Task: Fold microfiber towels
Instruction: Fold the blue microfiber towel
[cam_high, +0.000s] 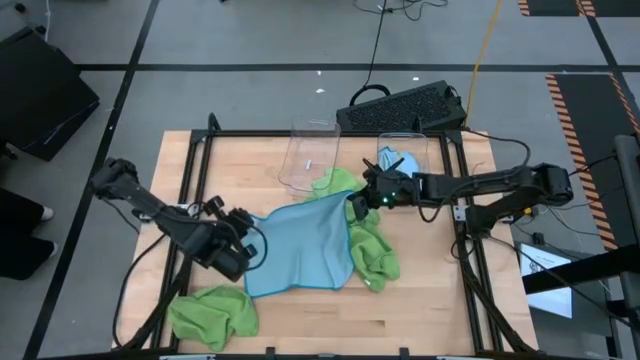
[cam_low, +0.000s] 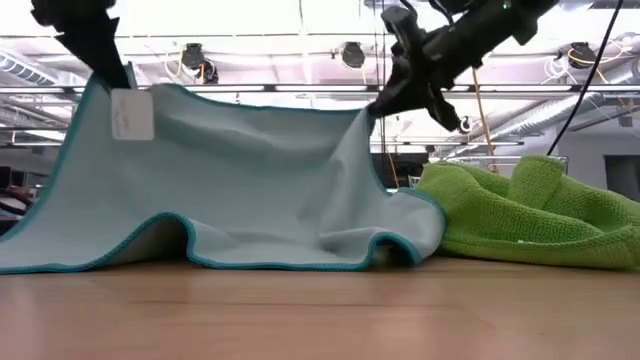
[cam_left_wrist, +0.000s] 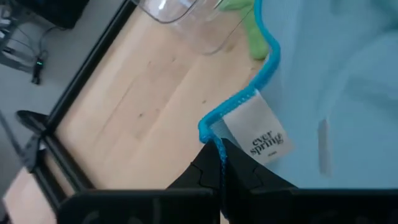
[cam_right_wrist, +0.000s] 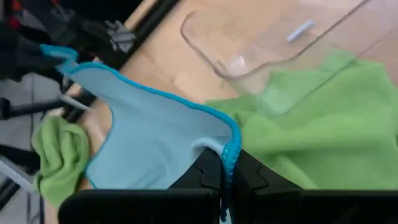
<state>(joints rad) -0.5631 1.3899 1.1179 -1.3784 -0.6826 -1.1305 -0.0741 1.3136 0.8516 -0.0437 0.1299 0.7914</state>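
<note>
Holding light blue towel up by two corners, lower edge on the tabletop.
Left fingers and right fingers pinch only hem; could slip if stretched.

green towel cut off at edge, bin partly out of frame

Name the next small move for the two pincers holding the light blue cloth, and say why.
Probably carry both raised corners across to the edge resting on the table. The left pincer and right pincer are each shut on a corner of the light blue microfiber towel, which hangs between them, its lower edge on the wooden table.
</note>
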